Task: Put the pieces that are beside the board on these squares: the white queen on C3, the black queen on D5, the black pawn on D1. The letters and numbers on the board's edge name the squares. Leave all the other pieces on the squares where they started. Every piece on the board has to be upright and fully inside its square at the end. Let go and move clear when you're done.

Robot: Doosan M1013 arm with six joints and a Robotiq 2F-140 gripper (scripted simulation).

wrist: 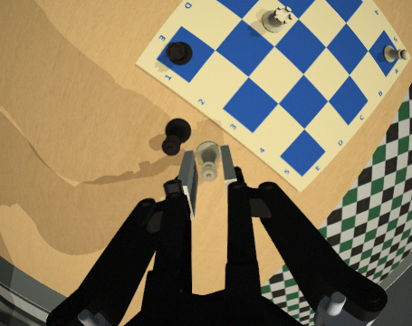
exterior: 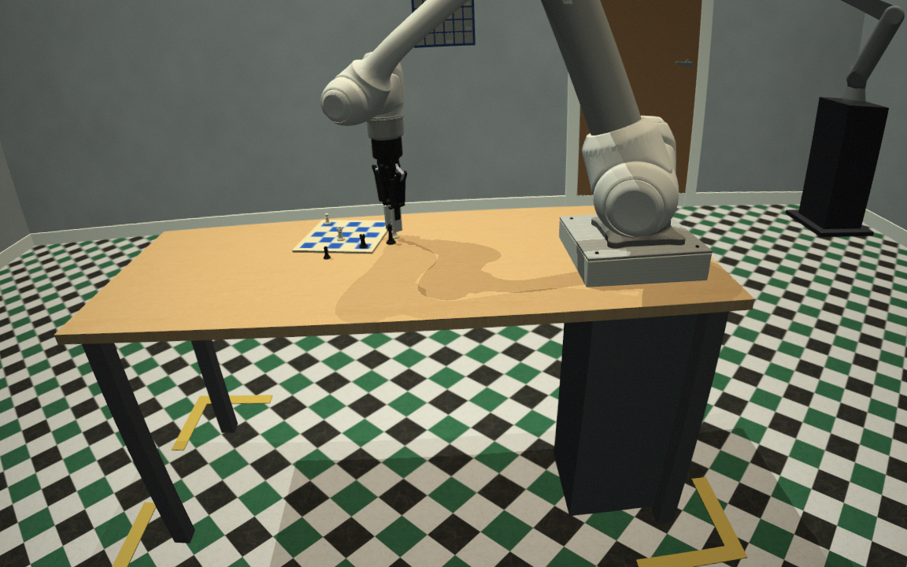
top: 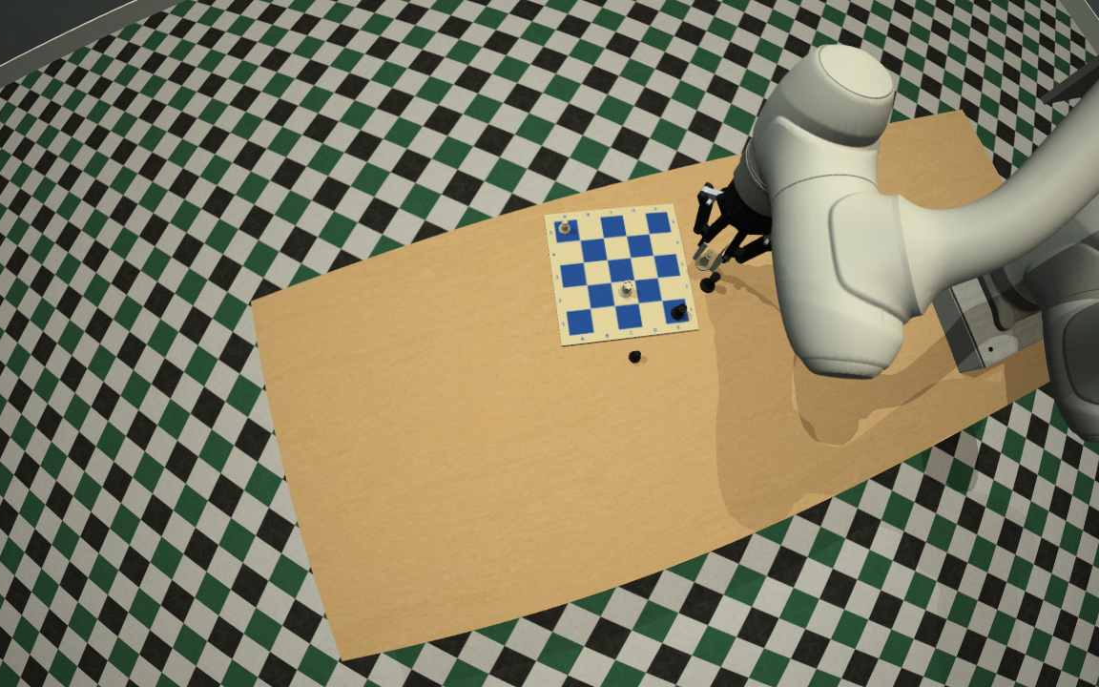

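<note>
The claw (top: 709,254) (exterior: 393,221) (wrist: 208,161) is unclenched and holds nothing, its fingers parted narrowly on either side of the white queen (top: 704,261) (exterior: 394,235) (wrist: 208,154), which stands just right of the board (top: 554,281) (exterior: 299,250) (wrist: 269,140). To grasp it well, centre the fingers and close squarely, keeping the outer finger off the black queen (top: 707,286) (exterior: 390,238) (wrist: 177,130) just nearer. Then lift straight up and lower onto C3, minding the white rook (top: 627,291) (exterior: 339,234) (wrist: 274,21) on C2.

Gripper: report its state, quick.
Gripper: open, fingers on either side of the white queen, not clamped on it.
</note>
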